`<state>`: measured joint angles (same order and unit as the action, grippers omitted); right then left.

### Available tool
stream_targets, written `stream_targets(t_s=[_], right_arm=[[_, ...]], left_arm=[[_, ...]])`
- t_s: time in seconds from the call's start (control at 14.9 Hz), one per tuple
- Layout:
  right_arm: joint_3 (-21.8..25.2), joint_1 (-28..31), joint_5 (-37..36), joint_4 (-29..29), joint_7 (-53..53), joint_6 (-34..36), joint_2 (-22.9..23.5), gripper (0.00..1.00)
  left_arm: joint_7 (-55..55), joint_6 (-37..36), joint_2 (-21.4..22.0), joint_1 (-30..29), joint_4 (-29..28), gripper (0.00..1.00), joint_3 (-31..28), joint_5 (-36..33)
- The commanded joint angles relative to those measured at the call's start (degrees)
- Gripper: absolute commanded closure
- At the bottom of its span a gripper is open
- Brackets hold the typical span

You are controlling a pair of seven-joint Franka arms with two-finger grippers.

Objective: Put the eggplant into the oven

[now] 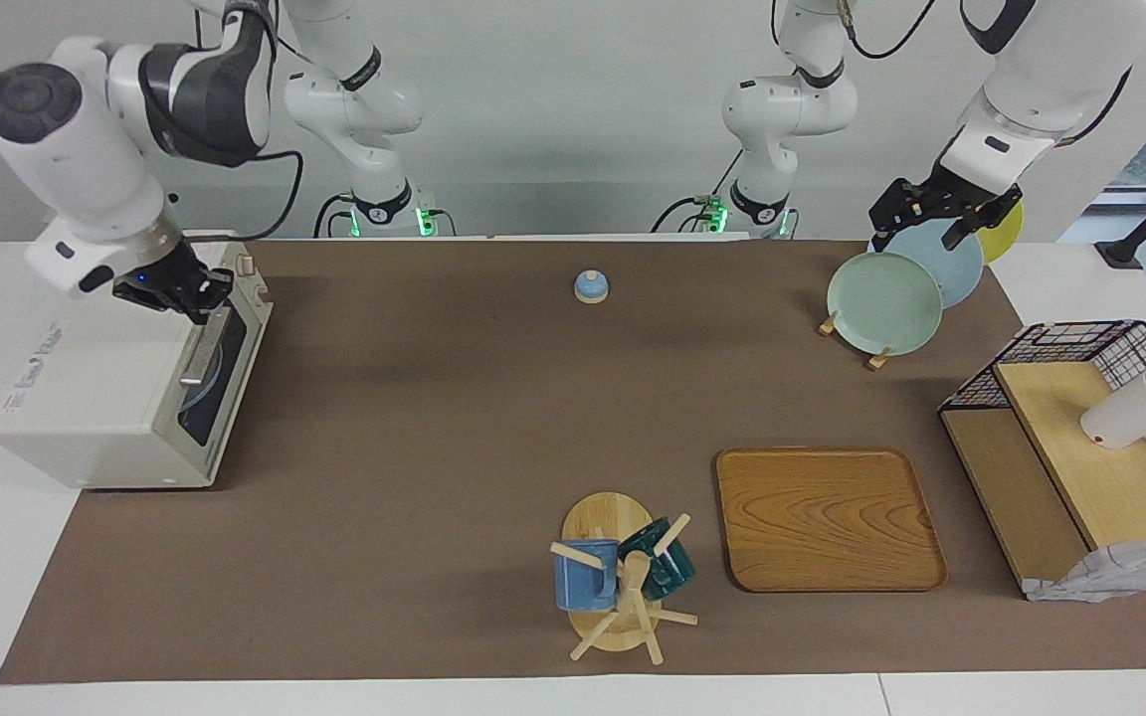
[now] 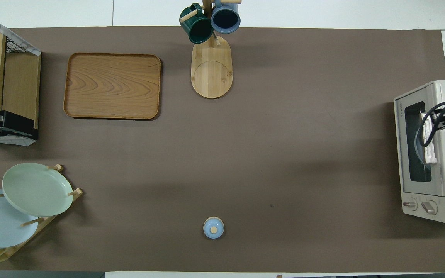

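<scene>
Cannot spot the eggplant in either view, though likely light, firm, glossy-slick, best pinched mid-body, with right gripper (image 1: 180, 293) at the shut oven (image 1: 86, 398) handle (image 1: 197, 353) upper left, grip untellable, and left gripper (image 1: 921, 237), fingers apart, over the plate rack (image 1: 877, 361) upper right.

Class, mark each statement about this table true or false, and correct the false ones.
1. The oven has its door shut. True.
2. An eggplant lies on the wooden tray. False: the tray holds nothing, and no eggplant shows in either view.
3. Two mugs, the blue mug and the green mug, hang on the mug tree. True.
4. The left tool is over the wooden tray. False: it is over the plates in the plate rack.
5. The right tool is over the mug tree. False: it is at the oven's top front edge.
</scene>
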<state>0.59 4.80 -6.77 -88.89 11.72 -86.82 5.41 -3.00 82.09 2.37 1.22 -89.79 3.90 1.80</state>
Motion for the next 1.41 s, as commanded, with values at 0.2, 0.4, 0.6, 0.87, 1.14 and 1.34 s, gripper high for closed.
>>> stream_targets(t_s=[0.2, 0.4, 0.6, 0.87, 1.14, 1.34], right_arm=[[-0.4, 0.5, 2.6, 1.4, -0.4, 4.3, 0.1, 0.00], [-0.1, 0.5, 3.3, 1.3, -0.6, 6.4, -1.3, 0.00], [0.6, -2.7, 3.3, -2.0, -2.9, 4.0, -4.2, 0.00], [1.2, -3.2, 3.6, -3.1, -4.1, 2.5, -5.1, 0.00], [2.0, -3.7, 4.0, -2.5, -4.2, 1.7, -4.6, 0.00], [9.7, -11.0, 5.6, -2.5, -6.7, 1.7, -4.7, 0.00]], left_arm=[[0.5, -0.7, 0.4, -0.3, -0.5, 0.00, -0.1, 0.1], [0.5, -0.7, 0.4, -0.3, -0.5, 0.00, -0.1, 0.1], [0.5, -0.7, 0.4, -0.3, -0.5, 0.00, -0.1, 0.1], [0.5, -0.7, 0.5, -0.3, -0.5, 0.00, -0.1, 0.1], [0.5, -0.7, 0.4, -0.3, -0.5, 0.00, -0.1, 0.1], [0.5, -0.7, 0.4, -0.3, -0.5, 0.00, -0.1, 0.1]])
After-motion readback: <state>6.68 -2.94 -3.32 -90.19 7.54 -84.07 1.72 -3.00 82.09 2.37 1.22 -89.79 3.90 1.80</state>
